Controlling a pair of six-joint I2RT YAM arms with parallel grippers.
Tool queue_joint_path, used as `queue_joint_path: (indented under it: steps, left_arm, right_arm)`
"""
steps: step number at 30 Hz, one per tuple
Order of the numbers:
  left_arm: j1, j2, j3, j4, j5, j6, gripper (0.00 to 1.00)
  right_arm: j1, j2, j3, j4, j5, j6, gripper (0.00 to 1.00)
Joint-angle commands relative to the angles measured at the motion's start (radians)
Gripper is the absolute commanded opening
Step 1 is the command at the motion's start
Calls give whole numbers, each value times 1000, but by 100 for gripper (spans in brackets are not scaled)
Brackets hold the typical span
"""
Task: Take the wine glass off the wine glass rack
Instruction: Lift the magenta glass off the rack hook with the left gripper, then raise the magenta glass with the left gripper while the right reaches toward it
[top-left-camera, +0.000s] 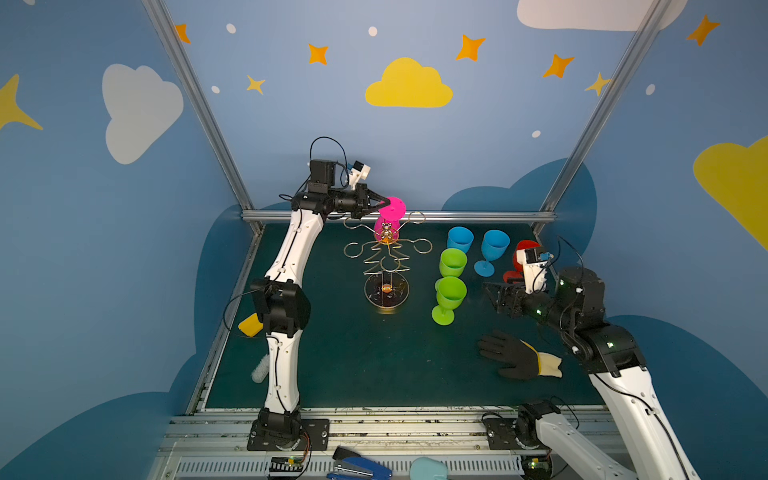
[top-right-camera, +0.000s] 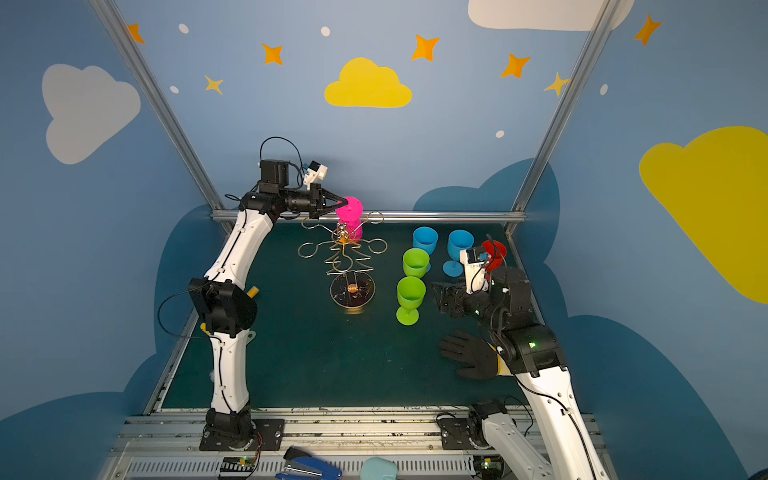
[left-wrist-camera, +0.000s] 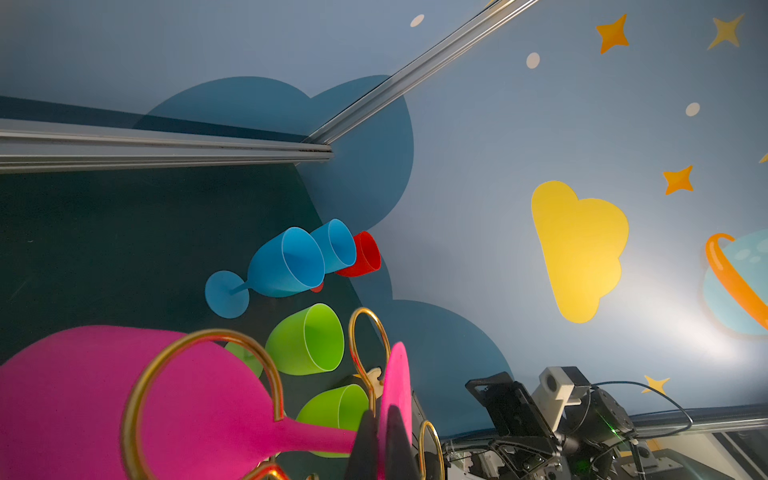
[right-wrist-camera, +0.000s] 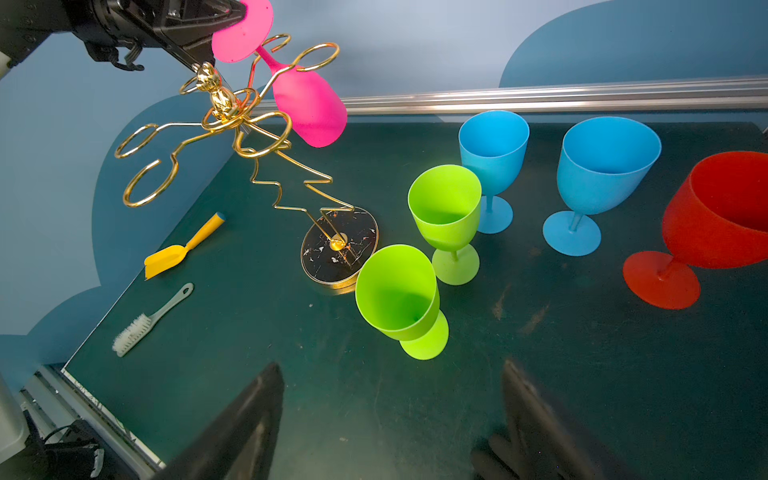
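Observation:
A pink wine glass (top-left-camera: 392, 208) (top-right-camera: 349, 208) hangs upside down from a top loop of the wine glass rack (top-left-camera: 397, 297) (top-right-camera: 363, 293), a gold wire tree on a round dark base. My left gripper (top-left-camera: 386, 203) (top-right-camera: 343, 203) is shut on the edge of the glass's round foot. In the left wrist view the black fingers (left-wrist-camera: 384, 419) pinch the foot disc, and the stem passes through a gold loop (left-wrist-camera: 208, 334) to the bowl (left-wrist-camera: 83, 395). My right gripper (top-left-camera: 492, 295) (right-wrist-camera: 390, 365) stands open above the mat, right of the green glasses, with nothing between its fingers.
Right of the rack stand two green glasses (top-left-camera: 451, 293), two blue glasses (top-left-camera: 494, 245) and a red glass (top-left-camera: 521, 249). A black glove (top-left-camera: 511, 353) lies at the front right. A yellow scoop (top-left-camera: 250, 325) and a brush (top-left-camera: 261, 368) lie at the mat's left edge.

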Motion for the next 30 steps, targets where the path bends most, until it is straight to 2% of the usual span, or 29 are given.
queue_joint_path:
  steps: [1, 11, 18, 25, 30]
  left_arm:
    - [-10, -6, 9, 7, 30, -9, 3]
    - [-19, 37, 64, 122, 17, -97, 3]
    - [-15, 73, 86, 327, -11, -230, 3]
    - [15, 153, 163, 635, -46, -504, 3]
    - [18, 190, 267, 732, -60, -633, 3]
  right_arm:
    - [-5, -2, 14, 2, 2, -3, 81]
    - [-7, -10, 27, 2, 6, -4, 81]
    - [-7, -1, 45, 14, 12, -5, 81]
    - [-8, 3, 62, 70, 17, -23, 81]
    - [-9, 16, 70, 156, -4, -38, 81]
